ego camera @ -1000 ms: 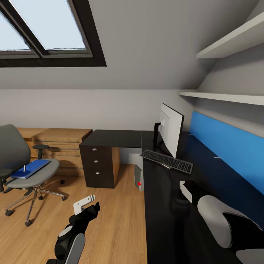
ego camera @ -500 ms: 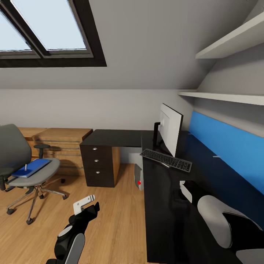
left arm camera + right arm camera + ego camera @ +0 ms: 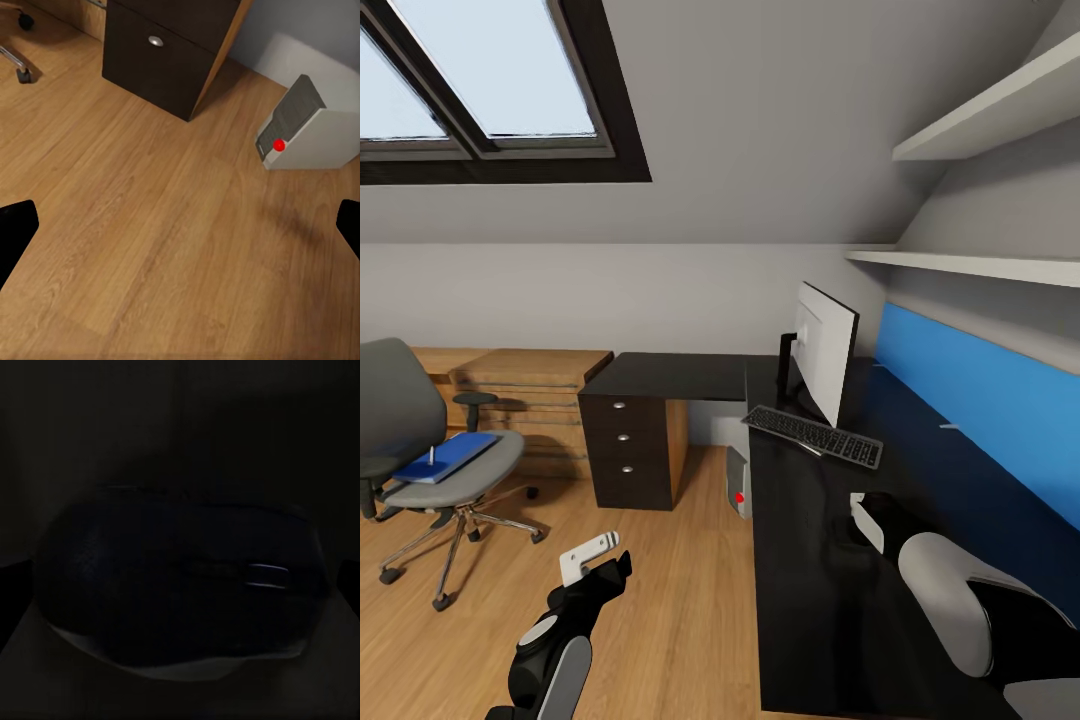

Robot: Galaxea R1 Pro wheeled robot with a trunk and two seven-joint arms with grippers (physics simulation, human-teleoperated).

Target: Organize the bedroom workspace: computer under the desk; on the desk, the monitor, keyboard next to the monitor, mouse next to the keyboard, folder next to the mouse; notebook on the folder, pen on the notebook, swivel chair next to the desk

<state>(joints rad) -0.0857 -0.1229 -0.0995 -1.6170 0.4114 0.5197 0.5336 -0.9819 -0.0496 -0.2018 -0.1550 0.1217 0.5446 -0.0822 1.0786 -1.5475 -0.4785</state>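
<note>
The grey swivel chair stands on the floor at the left, apart from the desk, with the blue folder on its seat. A thin pen sticks up from the folder. I cannot make out the notebook. The monitor and the keyboard sit on the black desk. The computer stands on the floor at the desk's edge. My right gripper is low over the desk, open over the dark mouse. My left gripper hangs open over bare floor.
A black drawer unit stands under the desk's far wing, with low light-wood shelving behind the chair. A blue panel and white shelves line the wall at the right. Wood floor lies between chair and desk.
The whole view has shifted slightly, so the camera moved a little. Both arms keep the same pose, and nothing was taken or let go.
</note>
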